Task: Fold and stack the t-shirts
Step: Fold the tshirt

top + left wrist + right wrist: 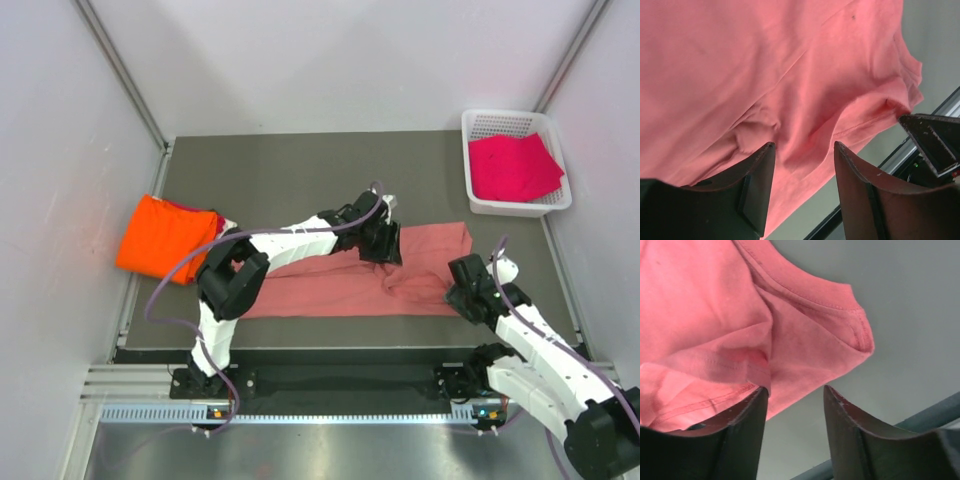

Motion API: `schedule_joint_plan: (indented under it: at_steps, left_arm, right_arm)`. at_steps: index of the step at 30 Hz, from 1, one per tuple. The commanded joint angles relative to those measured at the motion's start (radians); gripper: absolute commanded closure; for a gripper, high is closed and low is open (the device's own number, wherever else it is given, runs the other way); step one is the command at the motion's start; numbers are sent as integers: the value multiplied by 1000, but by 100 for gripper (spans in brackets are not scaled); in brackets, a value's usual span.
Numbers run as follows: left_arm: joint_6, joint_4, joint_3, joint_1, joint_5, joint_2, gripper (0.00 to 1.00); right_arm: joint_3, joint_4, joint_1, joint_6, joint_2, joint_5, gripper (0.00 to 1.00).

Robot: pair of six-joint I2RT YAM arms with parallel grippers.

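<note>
While the salmon-pink t-shirt [330,295] lies half-folded, left gripper [804,150] and right gripper [794,390] gape empty (folding step, seemingly); next likely needs an edge gripped.

Salmon-pink t-shirt [330,295]: laid out as a long band running left to right across the near middle of the dark table [300,170]. Flat toward the left, rumpled into soft folds toward the right, with a stitched hem and a rounded corner at the near right end.

Bright orange t-shirt [160,235]: folded into a compact block at the left edge, slightly skewed.

Magenta t-shirt [515,168]: loosely folded inside the white mesh basket [520,208] at the far right, well apart from the other two.
</note>
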Motion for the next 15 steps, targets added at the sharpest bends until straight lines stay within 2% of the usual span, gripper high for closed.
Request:
schedule_joint_plan:
  at_steps: [1, 5, 9, 13, 15]
  left_arm:
    - [15, 21, 76, -19, 17, 36, 45]
    - [18, 51, 116, -46, 36, 84, 44]
    - [6, 79, 211, -62, 100, 167, 45]
    - [12, 58, 288, -92, 106, 222, 45]
    - [14, 51, 257, -96, 79, 196, 46]
  right_arm:
    - [20, -42, 1, 33, 16, 19, 52]
    - [6, -58, 1, 80, -11, 26, 62]
    - [3, -76, 0, 121, -51, 53, 80]
    - [3, -84, 1, 132, -74, 62, 83]
    - [20, -104, 1, 129, -88, 65, 83]
